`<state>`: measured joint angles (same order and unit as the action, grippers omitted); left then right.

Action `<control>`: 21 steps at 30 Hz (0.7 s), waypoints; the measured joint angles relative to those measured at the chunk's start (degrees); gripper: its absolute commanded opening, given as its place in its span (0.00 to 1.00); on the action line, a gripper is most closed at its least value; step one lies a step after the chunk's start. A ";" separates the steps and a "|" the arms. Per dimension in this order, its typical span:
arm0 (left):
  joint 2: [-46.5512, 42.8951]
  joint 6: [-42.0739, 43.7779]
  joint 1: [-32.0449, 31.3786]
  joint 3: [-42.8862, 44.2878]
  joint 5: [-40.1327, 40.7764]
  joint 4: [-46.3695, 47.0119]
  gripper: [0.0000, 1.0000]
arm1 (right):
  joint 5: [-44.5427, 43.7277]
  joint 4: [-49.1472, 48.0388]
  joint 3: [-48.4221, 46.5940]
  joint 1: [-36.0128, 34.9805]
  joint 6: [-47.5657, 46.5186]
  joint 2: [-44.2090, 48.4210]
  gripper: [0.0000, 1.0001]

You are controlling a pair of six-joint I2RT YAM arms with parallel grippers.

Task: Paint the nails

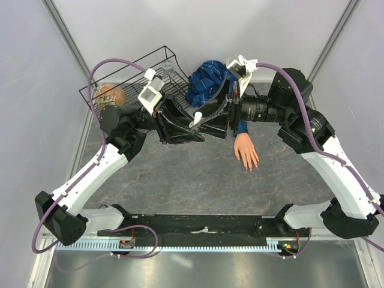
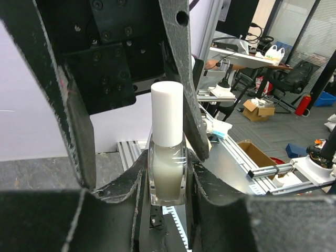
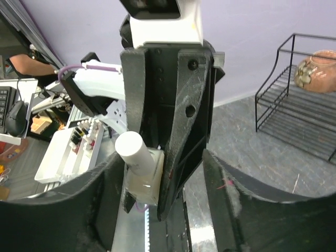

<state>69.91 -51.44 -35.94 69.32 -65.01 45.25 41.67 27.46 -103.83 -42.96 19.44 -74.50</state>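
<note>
Plainly early: the left gripper (image 2: pixel 168 181) is clamped on the glass bottle (image 2: pixel 168 176), and the right gripper (image 3: pixel 157 168) stands partly open around its white cap (image 3: pixel 134 149), still on. The nails (image 1: pixel 251 167) of the dummy hand (image 1: pixel 246 151), lying on the table (image 1: pixel 198 180) nearby, appear unpainted.

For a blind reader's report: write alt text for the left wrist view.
The left gripper clamps a small clear bottle of milky liquid upright, its white cap on. The right gripper straddles the cap from the side, jaws open. Office desks show behind.
</note>
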 measured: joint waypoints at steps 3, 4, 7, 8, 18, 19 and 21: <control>0.00 -0.48 0.02 -0.33 -0.15 0.42 0.02 | -0.57 -1.70 0.11 0.00 0.81 0.33 0.60; 0.00 -0.63 0.13 -0.50 -0.20 0.55 0.02 | -0.96 -2.23 0.11 0.00 0.94 0.48 0.59; -0.02 -0.94 0.17 -0.98 -0.28 0.76 0.02 | -1.90 -3.78 0.13 0.00 1.38 0.83 0.49; -0.04 -1.01 0.20 -1.11 -0.31 0.76 0.02 | -2.03 -4.37 0.20 0.00 1.81 0.92 0.47; -0.07 -0.98 0.26 -1.16 -0.31 0.00 0.02 | 1.46 -7.80 3.87 0.00 4.46 0.94 0.21; -0.07 -0.94 0.28 -1.16 -0.11 -0.55 0.02 | 2.01 -8.09 4.07 0.00 4.66 0.94 0.13; -0.07 -0.83 0.46 -0.98 0.33 -2.45 0.02 | 1.44 -8.44 4.15 0.00 3.61 0.96 0.00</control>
<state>69.84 -52.27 -35.48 68.34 -64.69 42.81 43.11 19.03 -99.68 -42.96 23.05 -73.54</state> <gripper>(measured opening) 0.324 0.214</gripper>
